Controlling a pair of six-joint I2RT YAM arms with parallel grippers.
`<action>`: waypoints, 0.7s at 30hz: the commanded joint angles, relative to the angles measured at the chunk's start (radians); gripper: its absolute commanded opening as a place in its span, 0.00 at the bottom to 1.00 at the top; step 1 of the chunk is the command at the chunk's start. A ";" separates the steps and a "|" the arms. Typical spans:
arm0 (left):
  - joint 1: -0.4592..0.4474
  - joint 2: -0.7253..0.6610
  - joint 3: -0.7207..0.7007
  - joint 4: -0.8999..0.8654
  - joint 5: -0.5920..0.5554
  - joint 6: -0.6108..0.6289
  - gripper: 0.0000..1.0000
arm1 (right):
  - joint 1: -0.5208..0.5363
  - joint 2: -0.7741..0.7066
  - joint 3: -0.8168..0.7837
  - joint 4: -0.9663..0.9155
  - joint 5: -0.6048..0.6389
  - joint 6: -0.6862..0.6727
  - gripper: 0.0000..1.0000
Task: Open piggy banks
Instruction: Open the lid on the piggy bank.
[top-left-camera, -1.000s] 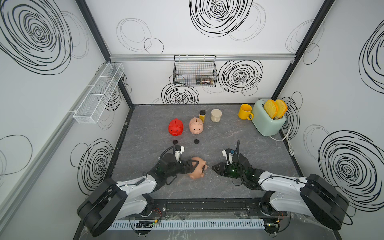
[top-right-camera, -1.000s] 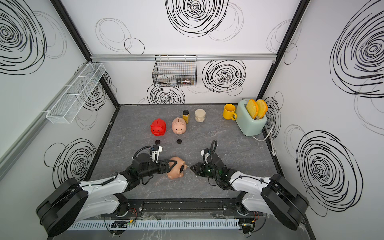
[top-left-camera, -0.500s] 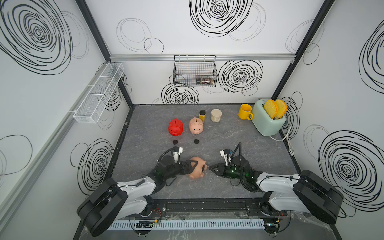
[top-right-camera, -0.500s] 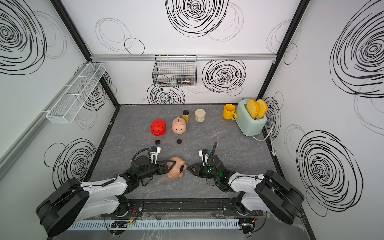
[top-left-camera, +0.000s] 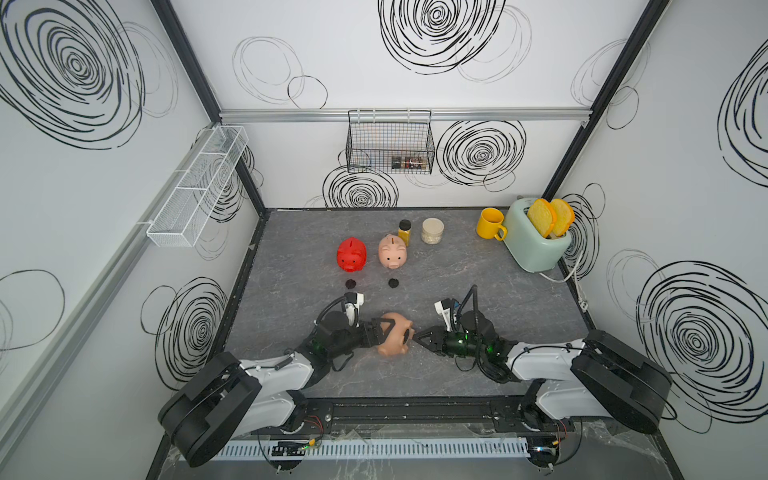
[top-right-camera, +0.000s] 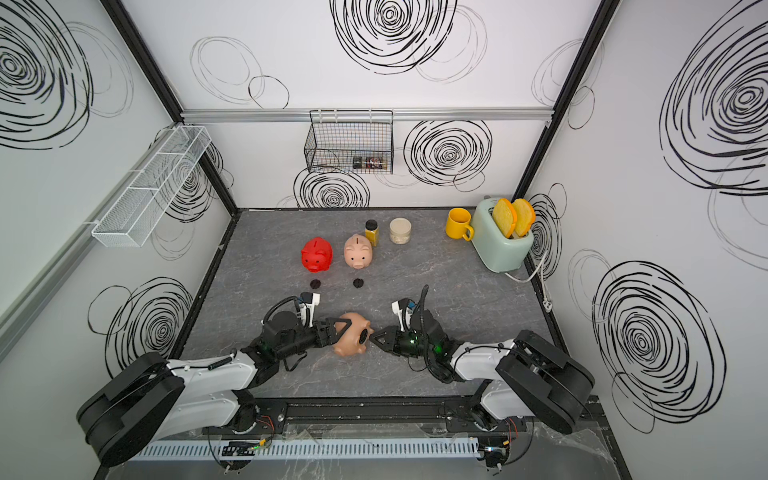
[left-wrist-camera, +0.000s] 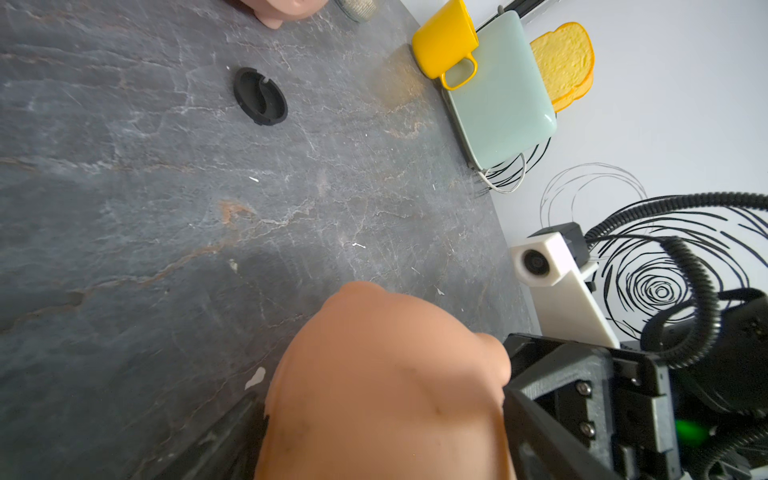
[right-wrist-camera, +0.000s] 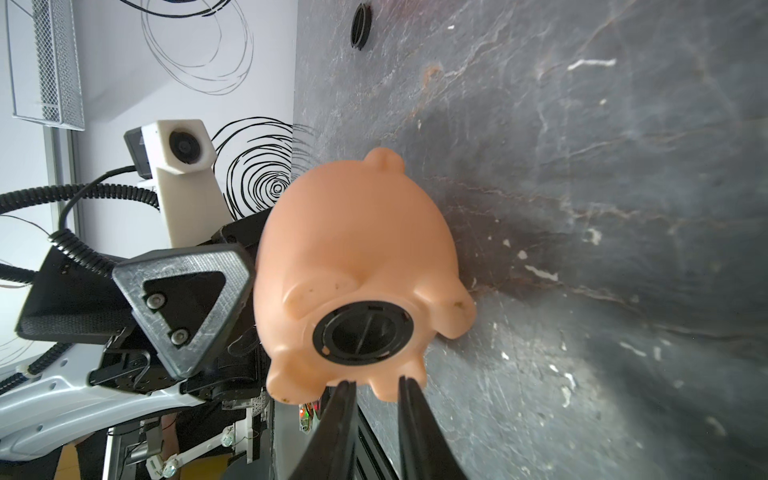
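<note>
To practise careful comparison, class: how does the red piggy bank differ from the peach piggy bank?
The red piggy bank stands upright and free; the peach piggy bank lies tipped in the left hand. The peach one's black plug is fitted; a loose plug lies before the red one. Both are glossy plastic pigs.

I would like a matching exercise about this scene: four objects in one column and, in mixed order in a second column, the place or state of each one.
Column one:
1. peach piggy bank
2. pale pink piggy bank
3. red piggy bank
4. yellow mug

Column two:
a. next to the toaster
b. upright, nearest the white wire shelf
c. gripped by the left gripper, black plug in its belly
d. upright, close to the black-capped jar

Pairs: 1-c, 2-d, 3-b, 4-a
</note>
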 joint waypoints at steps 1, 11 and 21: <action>0.000 0.022 -0.030 -0.080 -0.022 0.000 0.92 | 0.018 0.022 0.037 0.047 0.010 0.027 0.24; 0.000 0.012 -0.032 -0.087 -0.022 0.000 0.91 | 0.032 0.083 0.061 0.109 0.004 0.050 0.23; -0.001 0.016 -0.034 -0.083 -0.022 -0.002 0.91 | 0.035 0.122 0.069 0.141 -0.011 0.055 0.23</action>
